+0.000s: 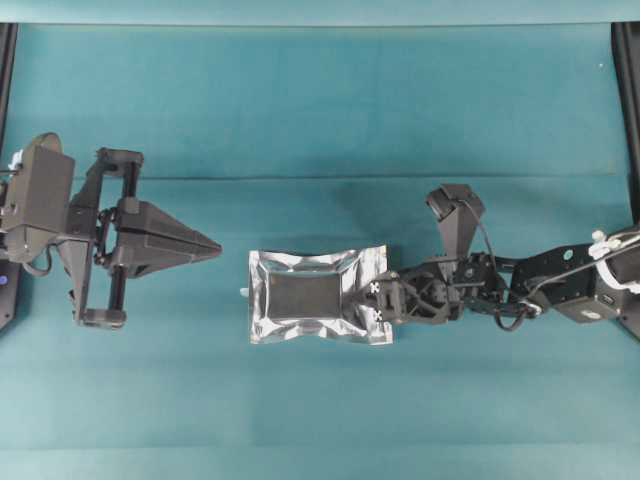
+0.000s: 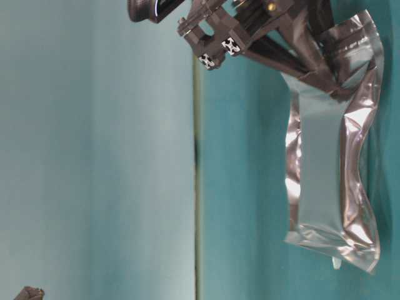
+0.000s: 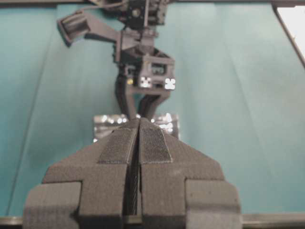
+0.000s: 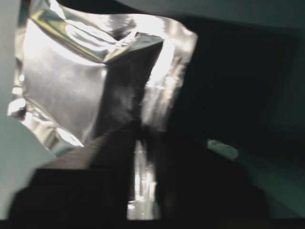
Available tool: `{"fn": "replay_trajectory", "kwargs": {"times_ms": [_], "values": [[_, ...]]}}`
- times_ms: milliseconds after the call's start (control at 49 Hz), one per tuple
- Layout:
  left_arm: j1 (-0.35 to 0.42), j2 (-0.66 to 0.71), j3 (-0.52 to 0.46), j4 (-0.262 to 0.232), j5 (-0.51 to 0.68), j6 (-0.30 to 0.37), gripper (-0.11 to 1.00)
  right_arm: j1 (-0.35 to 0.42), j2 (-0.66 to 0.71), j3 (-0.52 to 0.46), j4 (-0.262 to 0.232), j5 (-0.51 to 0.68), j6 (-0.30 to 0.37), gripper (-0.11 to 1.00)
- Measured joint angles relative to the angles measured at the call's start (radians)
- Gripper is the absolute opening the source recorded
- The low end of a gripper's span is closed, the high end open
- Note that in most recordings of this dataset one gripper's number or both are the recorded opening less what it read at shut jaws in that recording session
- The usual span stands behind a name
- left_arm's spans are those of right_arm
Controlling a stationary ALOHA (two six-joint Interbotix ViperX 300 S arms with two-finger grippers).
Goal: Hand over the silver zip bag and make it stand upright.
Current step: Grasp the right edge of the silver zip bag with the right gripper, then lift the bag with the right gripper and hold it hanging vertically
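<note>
The silver zip bag is a rectangular foil pouch, mirror-bright and crinkled along its sealed edges, with a flatter, darker panel in the middle; its outline bows in and out where the foil has buckled. It sits near the middle of the teal bench, whose cloth-like cover is matte and runs in long shallow folds. In the table-level view the pouch looks wavy, its surface catching pale grey reflections. A tiny white pellet pokes out at the pouch's left edge.

The right tool is black, angular plastic with two small checkered markers near its tip. Its jaws are drawn close together on the right short edge of the pouch; the right wrist view shows a bright strip of foil pinched between the dark fingers (that view is blurred, but the clamp is plain enough).

The left tool is well apart from the pouch, off its left edge, holding nothing. Its fingers carry ribbed, fabric-like grip strips and are pressed fully together, forming a wedge that points toward the bag
</note>
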Motion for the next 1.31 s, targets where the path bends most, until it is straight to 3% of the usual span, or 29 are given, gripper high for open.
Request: {"fn": "replay_trajectory", "kwargs": {"times_ms": [82,184,674,776,960,1144,1307], "values": [[0.0,0.0,0.0,0.002,0.0,0.003,-0.06,0.002,-0.005,0.0,-0.003,-0.002,0.002,0.08],[0.0,0.0,0.0,0.002,0.0,0.0,-0.06,0.003,-0.011,0.005,-0.003,-0.005,0.0,0.01],[0.0,0.0,0.0,0.002,0.0,-0.002,-0.06,-0.003,-0.094,-0.003,-0.011,0.014,-0.04,0.01],[0.0,0.0,0.0,0.0,0.0,0.002,-0.06,-0.026,-0.155,-0.026,-0.04,0.091,-0.11,0.01],[0.0,0.0,0.0,0.002,0.0,0.002,-0.06,-0.084,-0.245,-0.095,-0.063,0.356,-0.282,0.01],[0.002,0.0,0.0,0.002,0.0,0.002,-0.06,-0.14,-0.276,-0.21,-0.067,0.638,-0.459,0.01],[0.0,0.0,0.0,0.002,0.0,-0.005,-0.06,-0.172,-0.275,-0.331,-0.087,0.833,-0.569,0.01]]}}
